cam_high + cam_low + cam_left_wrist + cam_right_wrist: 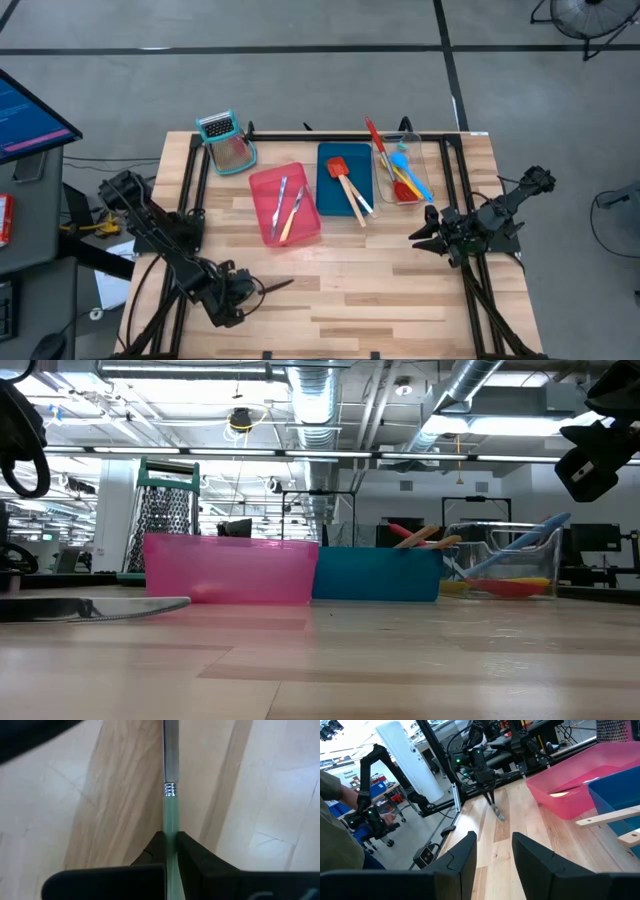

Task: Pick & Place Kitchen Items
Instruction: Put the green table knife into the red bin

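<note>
We see the left end effector (262, 289) clamped tight on a green-handled knife (170, 795), blade lying low on the table (380, 280) near its front left. The right end effector (420, 236) hovers partly open and empty by the blue tray (346, 180), where two spatulas (349, 190) lie.

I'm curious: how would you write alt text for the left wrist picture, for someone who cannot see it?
The left gripper is shut on a knife's pale green handle, whose metal blade points away over the light wooden table.
</note>
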Motion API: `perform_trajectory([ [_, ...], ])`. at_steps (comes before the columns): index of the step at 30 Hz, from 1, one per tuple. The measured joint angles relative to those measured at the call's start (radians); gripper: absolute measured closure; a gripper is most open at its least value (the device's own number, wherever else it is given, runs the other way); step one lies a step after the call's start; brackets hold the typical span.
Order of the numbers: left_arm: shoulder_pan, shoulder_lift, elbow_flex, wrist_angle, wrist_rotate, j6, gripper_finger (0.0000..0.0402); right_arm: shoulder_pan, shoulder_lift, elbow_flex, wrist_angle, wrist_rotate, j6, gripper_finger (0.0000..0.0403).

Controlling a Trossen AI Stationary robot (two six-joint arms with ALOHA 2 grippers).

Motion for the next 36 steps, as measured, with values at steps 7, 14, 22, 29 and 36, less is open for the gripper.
perform_trajectory([
  [7, 0.006, 0.0, -0.015, 0.04, 0.019, -0.001, 0.0399, 0.0, 0.0, 0.0, 0.0, 0.0, 0.0, 0.028],
  [14, 0.03, -0.103, -0.027, 0.0, 0.042, 0.004, 0.04, 0.0, 0.0, 0.0, 0.0, 0.0, 0.0, 0.028],
  [22, 0.031, -0.266, -0.023, 0.011, -0.055, 0.002, 0.0401, 0.0, 0.0, 0.0, 0.0, 0.0, 0.0, 0.028],
  [29, 0.077, -0.465, -0.021, 0.048, -0.167, -0.007, 0.0401, 0.0, 0.0, 0.0, 0.0, 0.0, 0.0, 0.028],
  [36, 0.143, -0.725, -0.019, 0.149, -0.214, 0.075, 0.0401, 0.0, 0.0, 0.0, 0.0, 0.0, 0.0, 0.028],
])
